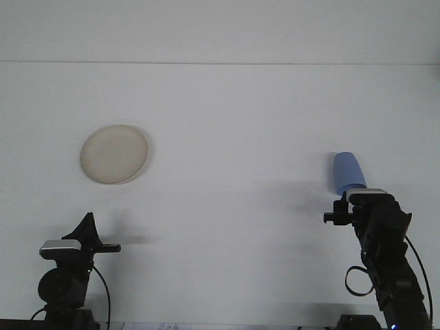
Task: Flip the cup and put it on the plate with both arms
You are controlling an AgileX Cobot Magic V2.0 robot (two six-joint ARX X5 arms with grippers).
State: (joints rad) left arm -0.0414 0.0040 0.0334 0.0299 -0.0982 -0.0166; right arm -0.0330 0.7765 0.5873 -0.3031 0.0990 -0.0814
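This looks like a robotics lab or test bench. A bare white table [227,227] meets a plain white wall [220,27], and two black arms with exposed cables stand at its near edge

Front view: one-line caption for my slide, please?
Right arm's gripper reaches the blue plastic cup lying on its side; left gripper waits below the round cream plate.
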